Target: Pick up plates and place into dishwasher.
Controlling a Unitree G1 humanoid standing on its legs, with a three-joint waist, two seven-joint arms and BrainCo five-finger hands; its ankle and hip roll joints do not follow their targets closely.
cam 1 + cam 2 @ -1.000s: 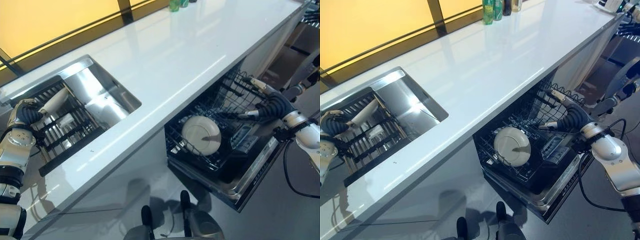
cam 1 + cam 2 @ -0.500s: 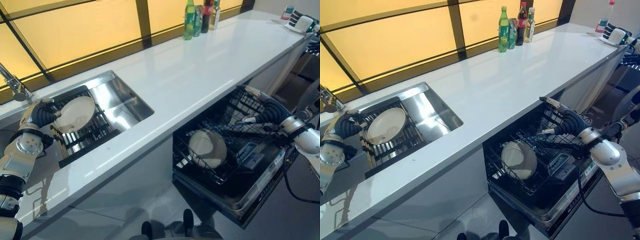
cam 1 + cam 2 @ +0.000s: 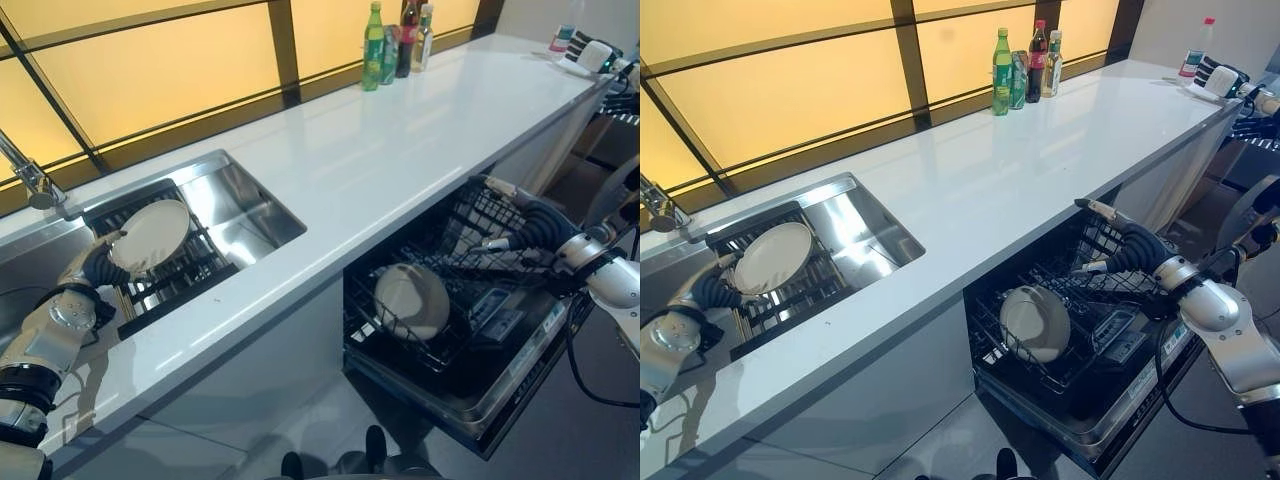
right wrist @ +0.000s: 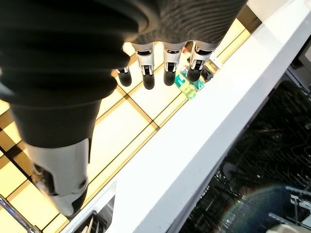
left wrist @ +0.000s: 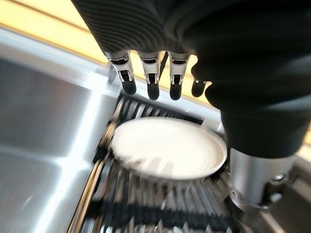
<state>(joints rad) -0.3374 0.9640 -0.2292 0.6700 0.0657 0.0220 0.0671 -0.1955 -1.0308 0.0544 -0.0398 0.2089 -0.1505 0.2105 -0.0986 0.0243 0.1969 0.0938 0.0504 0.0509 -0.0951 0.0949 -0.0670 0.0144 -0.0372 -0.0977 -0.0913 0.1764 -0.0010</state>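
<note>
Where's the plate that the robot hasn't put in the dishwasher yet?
The plate leans on the dark rack in the sink, at the robot's left, just beyond its left hand.

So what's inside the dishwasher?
One white plate stands tilted in the dishwasher's black wire rack, with a dark tray beside it. What lies below the rack is hidden.

Long white counter [image 3: 970,170] under amber windows [image 3: 770,90]

Silver-grey arms; hand [image 3: 1118,246]: dark ribbed cover, silver dark-tipped fingers.
</note>
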